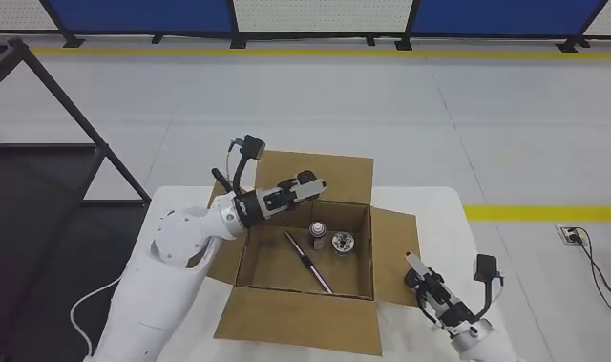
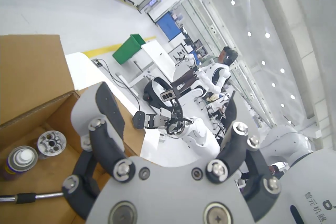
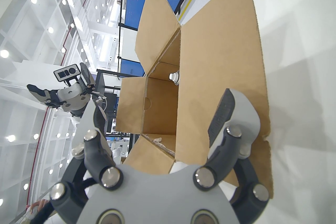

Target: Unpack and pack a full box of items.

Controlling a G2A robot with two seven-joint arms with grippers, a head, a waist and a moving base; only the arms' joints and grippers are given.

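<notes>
Right gripper (image 1: 418, 278) hanging just beside box (image 1: 286, 290), fingers apart, empty. Inside, 3 items: rod (image 1: 307, 262) lying slantwise, looking stiff, slick, prone to rolling, so grip mid-shaft. Can (image 1: 317, 234) standing upright, probably light. Hub (image 1: 343, 242) sitting beside it, probably dense. Left gripper (image 1: 304, 187) hovering over far rim, fingers apart.

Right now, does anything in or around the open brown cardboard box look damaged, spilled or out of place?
Nothing is spilled. The brown cardboard box has a small tear in the edge of its right flap, and the thin metal rod lies diagonally across the floor beside the upright spray can.
</notes>
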